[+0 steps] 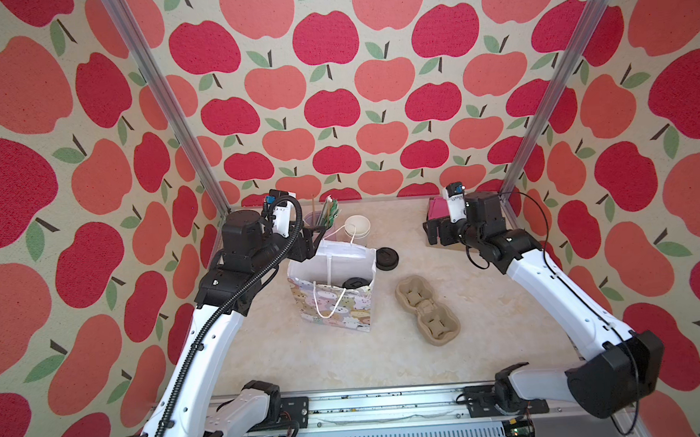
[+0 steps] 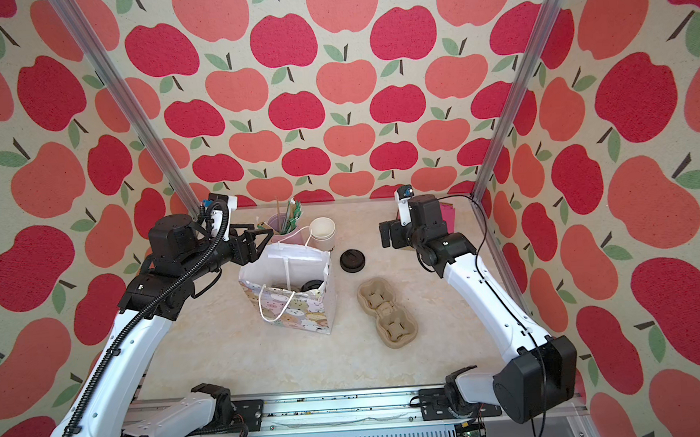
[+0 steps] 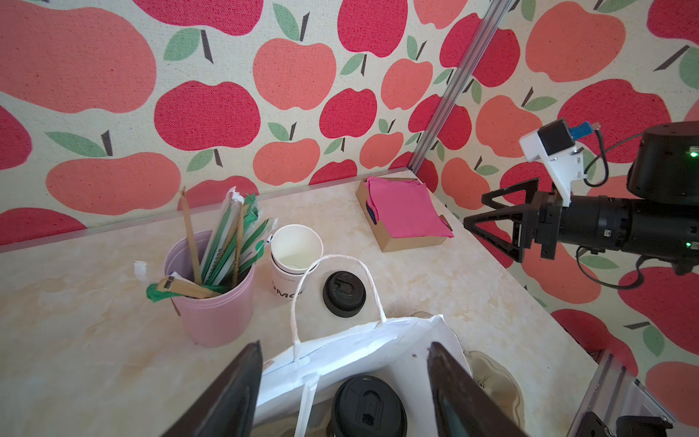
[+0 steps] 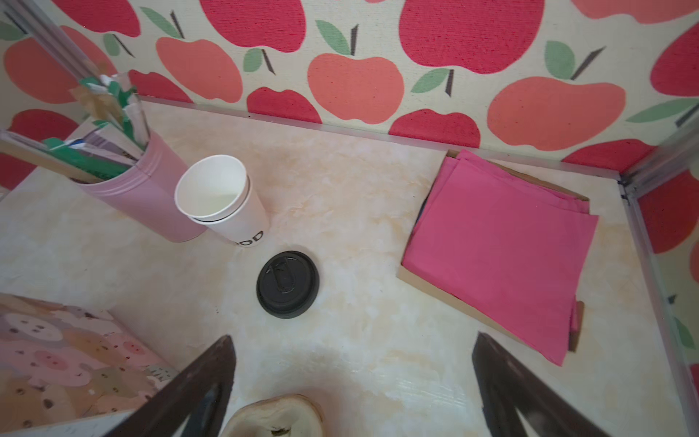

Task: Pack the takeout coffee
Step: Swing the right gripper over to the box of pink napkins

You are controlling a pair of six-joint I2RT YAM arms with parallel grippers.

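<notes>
Left wrist view: left end effector spread empty over the bagged takeout coffee; right end effector wide, empty

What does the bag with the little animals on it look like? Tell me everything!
The paper bag stands upright and open on the table. Its outside is covered in pastel cartoon animals, and its inside is plain white. It has two white cord handles: one droops over the front and one loops up at the back. A round black lid shows inside it. The left gripper hovers over the bag's back edge, jaws apart.
</notes>
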